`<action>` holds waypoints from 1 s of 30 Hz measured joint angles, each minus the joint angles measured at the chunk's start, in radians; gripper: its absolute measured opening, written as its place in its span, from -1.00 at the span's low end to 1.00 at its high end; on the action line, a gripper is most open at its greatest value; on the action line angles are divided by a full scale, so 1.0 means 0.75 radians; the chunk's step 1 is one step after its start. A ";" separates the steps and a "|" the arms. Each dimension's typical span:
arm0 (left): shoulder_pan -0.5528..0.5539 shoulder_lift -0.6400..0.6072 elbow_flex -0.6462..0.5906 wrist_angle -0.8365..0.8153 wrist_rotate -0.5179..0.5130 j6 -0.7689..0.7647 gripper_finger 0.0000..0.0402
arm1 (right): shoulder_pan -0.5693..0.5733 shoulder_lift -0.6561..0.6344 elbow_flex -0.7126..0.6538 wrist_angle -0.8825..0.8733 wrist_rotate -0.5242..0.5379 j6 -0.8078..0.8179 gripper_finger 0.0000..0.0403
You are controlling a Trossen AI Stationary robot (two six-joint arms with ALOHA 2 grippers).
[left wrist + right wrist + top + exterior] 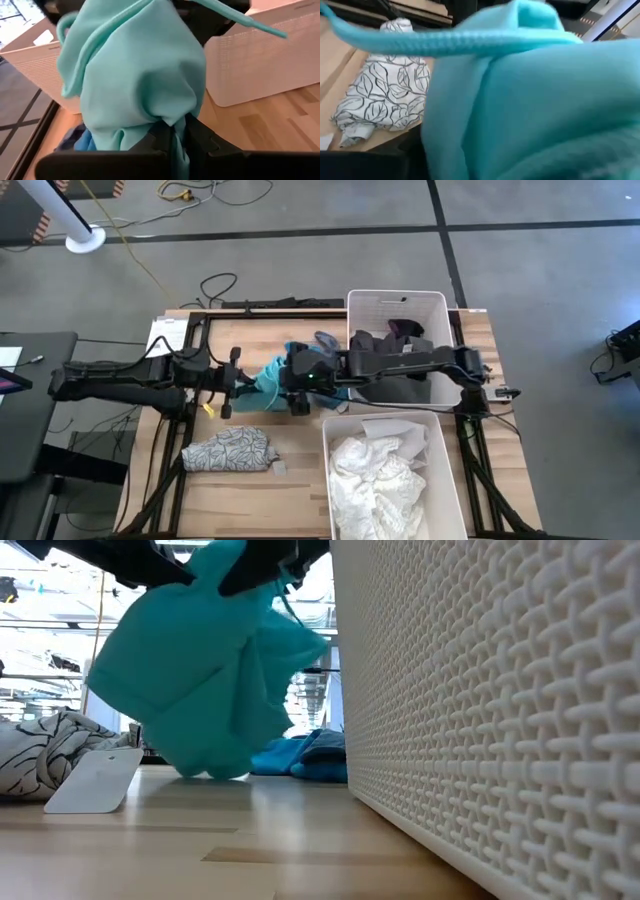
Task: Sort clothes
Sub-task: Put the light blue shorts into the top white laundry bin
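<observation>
The left end effector (172, 137) is clamped on the teal garment (205, 670), its fingers (200, 140) pinching a fold of the cloth; the garment hangs lifted above the wooden surface (300, 480), its lower edge just brushing the boards in the low view, just beside the far bin (398, 340); the right end effector (297, 380) reaches in from over that bin and meets the same teal garment, its fingers spread wide apart; whether they touch the cloth I cannot tell. A blue garment (300, 755) lies on the surface beside the far bin; the leaf-print garment (230, 450) lies well apart from it; the near bin (390, 475) holds white clothes (380, 480); the far bin holds dark clothes (395, 335).
</observation>
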 joint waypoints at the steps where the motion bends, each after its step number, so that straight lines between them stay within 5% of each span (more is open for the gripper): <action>1: -0.007 0.000 0.000 0.000 -0.001 0.000 -0.92 | 0.001 0.011 0.009 -0.015 0.000 0.000 0.65; 5: -0.028 0.000 0.000 -0.001 -0.035 0.003 -0.91 | 0.004 0.018 0.022 -0.029 0.025 0.004 0.27; 13: -0.035 -0.001 0.001 -0.002 -0.043 0.002 -0.87 | 0.005 0.008 0.022 -0.052 0.035 0.023 -0.83; 19: -0.035 -0.007 0.001 -0.005 -0.048 -0.007 -0.63 | 0.012 -0.003 0.023 -0.115 0.053 0.023 -0.82; 30: -0.035 -0.089 0.004 -0.090 -0.104 -0.064 0.06 | 0.111 -0.194 0.078 -0.169 0.385 -0.132 -0.82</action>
